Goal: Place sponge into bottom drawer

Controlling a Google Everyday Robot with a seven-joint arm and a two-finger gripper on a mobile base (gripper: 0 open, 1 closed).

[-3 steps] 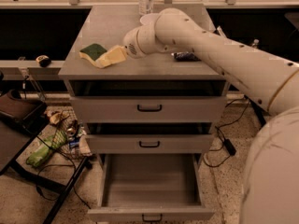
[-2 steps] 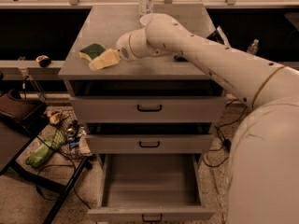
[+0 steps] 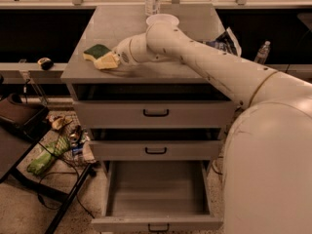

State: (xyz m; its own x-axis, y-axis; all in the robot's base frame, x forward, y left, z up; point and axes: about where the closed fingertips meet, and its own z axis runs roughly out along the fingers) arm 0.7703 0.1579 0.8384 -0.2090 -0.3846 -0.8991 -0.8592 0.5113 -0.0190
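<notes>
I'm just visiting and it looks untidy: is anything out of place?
The bottom drawer hangs open and empty; the two drawers above are shut. Clutter and cables lie heaped on the floor left of the cabinet. The claw sits at the sponge on the cabinet top.

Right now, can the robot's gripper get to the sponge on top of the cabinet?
Probably yes. The gripper is low over the cabinet top, right at the sponge's right edge. Nothing lies between them, so the way looks free. I cannot tell whether it touches the sponge yet.
</notes>
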